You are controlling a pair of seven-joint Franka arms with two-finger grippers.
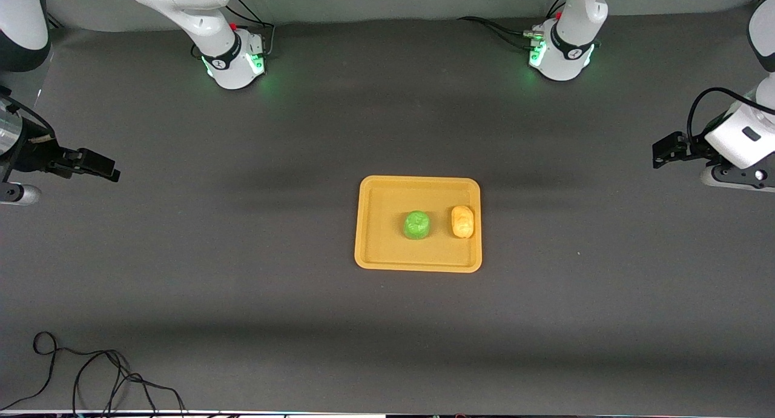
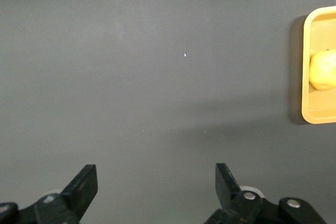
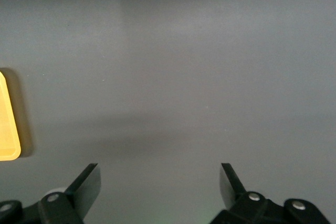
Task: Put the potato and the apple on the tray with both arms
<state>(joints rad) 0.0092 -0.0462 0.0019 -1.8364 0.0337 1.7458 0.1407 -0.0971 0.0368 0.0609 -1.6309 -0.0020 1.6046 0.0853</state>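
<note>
The yellow-orange tray (image 1: 418,182) lies mid-table. The green apple (image 1: 417,225) sits on it near the middle. The yellow-orange potato (image 1: 462,222) lies on it beside the apple, toward the left arm's end. My left gripper (image 1: 666,150) is open and empty over bare table at the left arm's end, well apart from the tray. Its wrist view shows its gripper (image 2: 156,174), the tray's end (image 2: 310,115) and the potato (image 2: 323,70). My right gripper (image 1: 106,167) is open and empty at the right arm's end. Its wrist view shows its gripper (image 3: 160,174) and a tray corner (image 3: 6,129).
The table is covered by a dark grey mat (image 1: 242,272). A loose black cable (image 1: 91,369) lies at the near edge toward the right arm's end. The two arm bases (image 1: 233,60) (image 1: 560,54) stand along the edge farthest from the front camera.
</note>
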